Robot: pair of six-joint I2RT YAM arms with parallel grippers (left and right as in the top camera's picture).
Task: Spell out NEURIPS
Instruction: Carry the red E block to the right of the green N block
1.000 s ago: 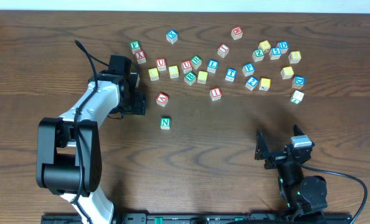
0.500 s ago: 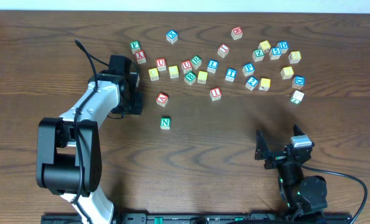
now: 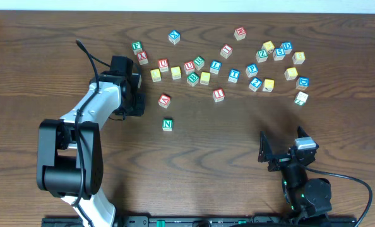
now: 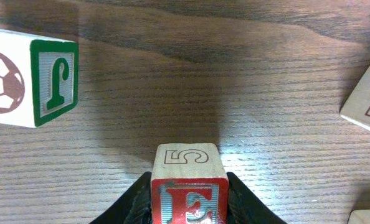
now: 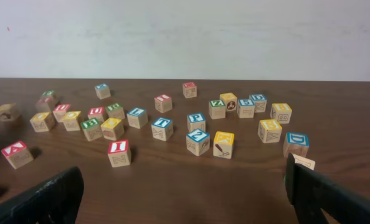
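Observation:
In the left wrist view my left gripper (image 4: 189,194) is shut on the red E cube (image 4: 189,200); both black fingers press its sides and it rests on the table. From overhead the left gripper (image 3: 136,104) hides that cube. The green N cube (image 3: 167,125) lies alone just right of it, below a red A cube (image 3: 165,99). A red U (image 3: 163,64), red I (image 3: 218,94) and blue P (image 3: 251,70) sit in the scattered row behind. My right gripper (image 3: 283,144) stands open at the near right, its jaws (image 5: 185,199) holding nothing.
Several other lettered cubes spread across the far half of the table from left (image 3: 136,46) to right (image 3: 301,98). A green J cube with a football face (image 4: 32,81) stands left of the held cube, and another cube's corner (image 4: 367,99) shows at right.
The left jaws have closed onto the red E cube. The left arm has barely shifted, and the right arm and loose cubes have not moved.

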